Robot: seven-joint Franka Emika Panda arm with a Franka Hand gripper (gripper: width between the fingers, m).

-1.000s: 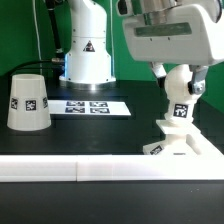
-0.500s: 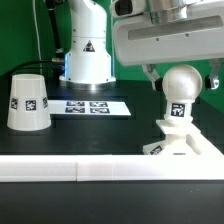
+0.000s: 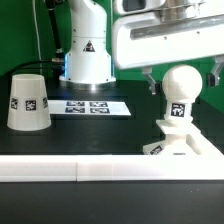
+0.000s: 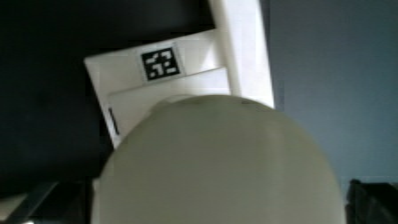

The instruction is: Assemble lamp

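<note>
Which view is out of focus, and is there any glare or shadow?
Wrist view: the bulb fills the foreground, blurred and dim; the base behind it is soft, though its tag is still legible. Exterior view: evenly lit, the lamp shade and its tag are crisp, with no obvious glare.

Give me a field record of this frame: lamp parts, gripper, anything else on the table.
bulb: upright on the base, at the exterior view's right
base: flat on the table, tag visible in the wrist view
bulb seating: cannot tell whether fully screwed in
shade: wide end down, at the exterior view's left, apart from the other parts
gripper: open, one finger either side of the bulb, gaps visible
marker board: flat, between shade and base
border bar: along the near edge
</note>
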